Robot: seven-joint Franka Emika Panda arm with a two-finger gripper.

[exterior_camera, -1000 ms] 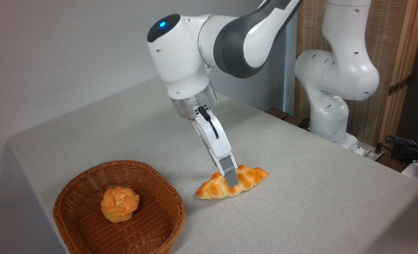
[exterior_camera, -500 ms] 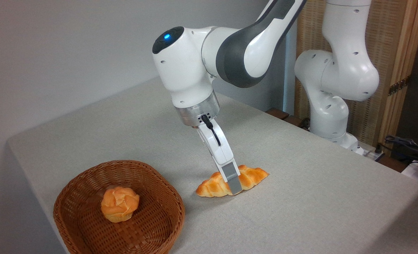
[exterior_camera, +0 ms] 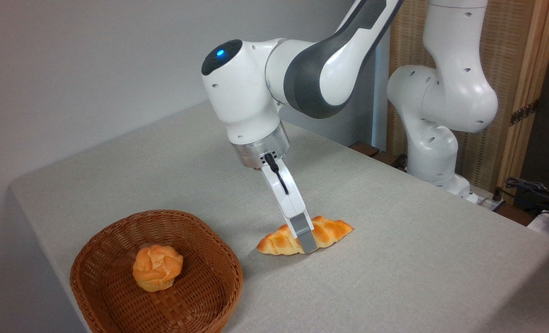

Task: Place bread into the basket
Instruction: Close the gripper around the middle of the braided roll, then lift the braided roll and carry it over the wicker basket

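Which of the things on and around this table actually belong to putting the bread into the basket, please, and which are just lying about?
Part of the job:
- bread, lying on the table
- basket
- gripper, down at the loaf's middle; the camera cannot show whether it has shut

Just lying about:
- round bun, in the basket
- cables at the right edge

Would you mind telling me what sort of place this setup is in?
Probably a robotics lab: a Franka arm mounted beside a cloth-covered table, loose cables at right, and a wicker screen behind.
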